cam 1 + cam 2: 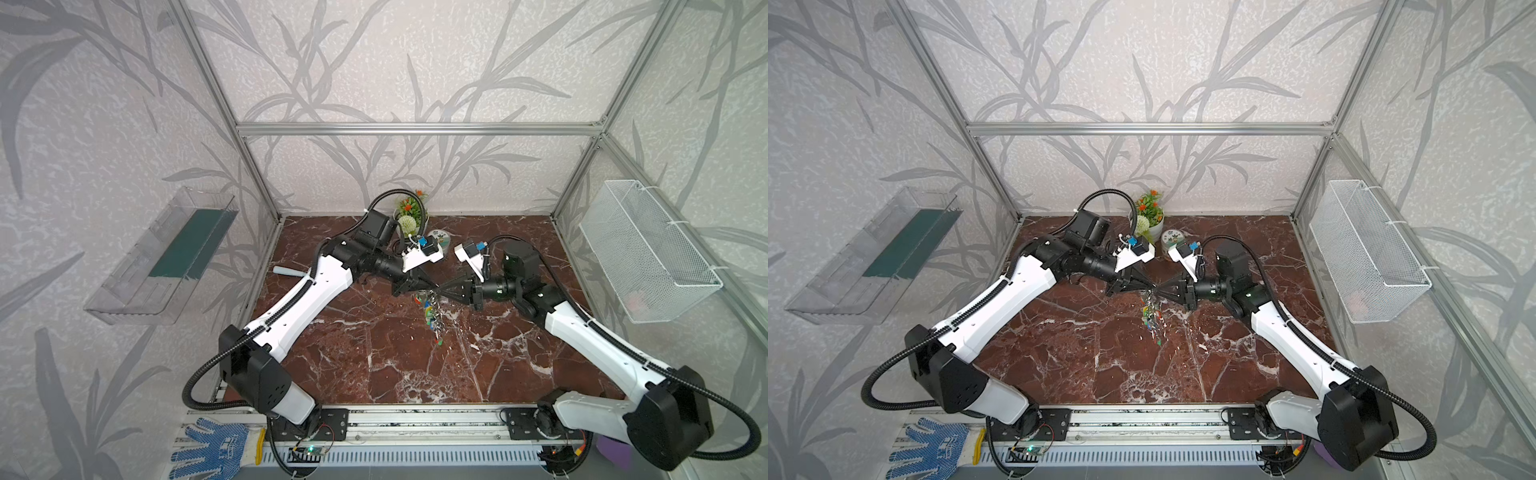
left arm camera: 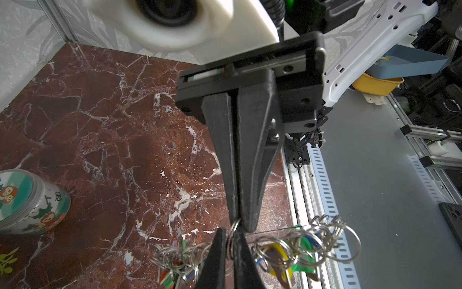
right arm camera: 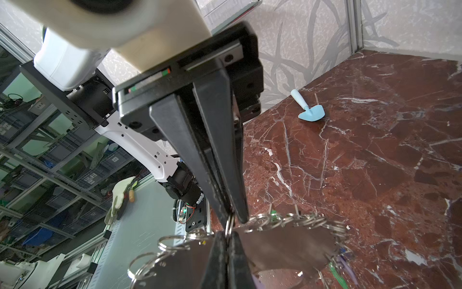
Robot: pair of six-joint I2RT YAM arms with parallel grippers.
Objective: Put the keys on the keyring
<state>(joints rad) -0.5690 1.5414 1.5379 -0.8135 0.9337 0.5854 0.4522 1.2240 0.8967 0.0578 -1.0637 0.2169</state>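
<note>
Not done yet imo: left tool [image 2: 229,236] from 9 o'clock and right tool [image 3: 227,235] from 3 both clamp tight on the keyring [image 1: 432,309], which dangles above the middle of the worktop [image 1: 374,353]. Can spot the lilac key.

Both top views: from high above the front edge of the marble table [image 1: 374,365], looking steeply down toward its back edge, far off. Wrist views: close in, facing one another across the keyring [image 2: 295,240], shared by all four.

One keyring [image 1: 432,311], one potted plant [image 1: 409,214], one tin [image 1: 441,240], one glove [image 1: 212,446]
</note>
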